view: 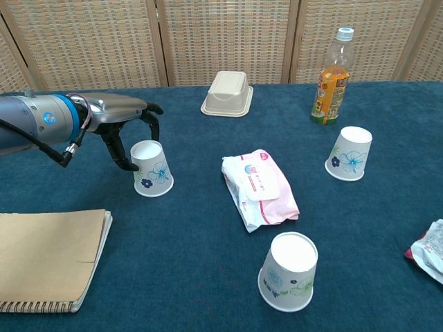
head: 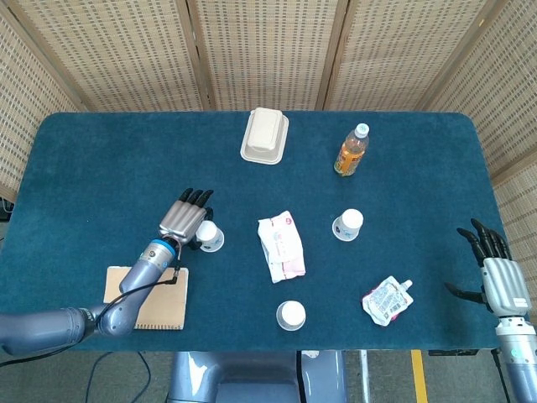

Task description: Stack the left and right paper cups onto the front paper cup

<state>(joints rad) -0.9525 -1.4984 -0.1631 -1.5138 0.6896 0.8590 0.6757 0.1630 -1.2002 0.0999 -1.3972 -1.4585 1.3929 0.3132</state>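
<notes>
Three upturned white paper cups with blue flowers stand on the blue table. The left cup [head: 210,236] [view: 152,169] has my left hand [head: 185,219] [view: 123,114] above and beside it, fingers spread and arched over its top, thumb down by its left side; no firm grip shows. The right cup [head: 347,224] [view: 349,153] stands alone. The front cup [head: 291,316] [view: 289,271] sits near the table's front edge. My right hand [head: 497,274] hovers open at the far right edge, seen only in the head view.
A pink wipes pack [head: 280,246] [view: 260,188] lies between the cups. A brown notebook [head: 151,300] [view: 45,258] lies front left. A snack pouch [head: 387,300] lies front right. An orange drink bottle [head: 351,150] and a beige box [head: 265,134] stand at the back.
</notes>
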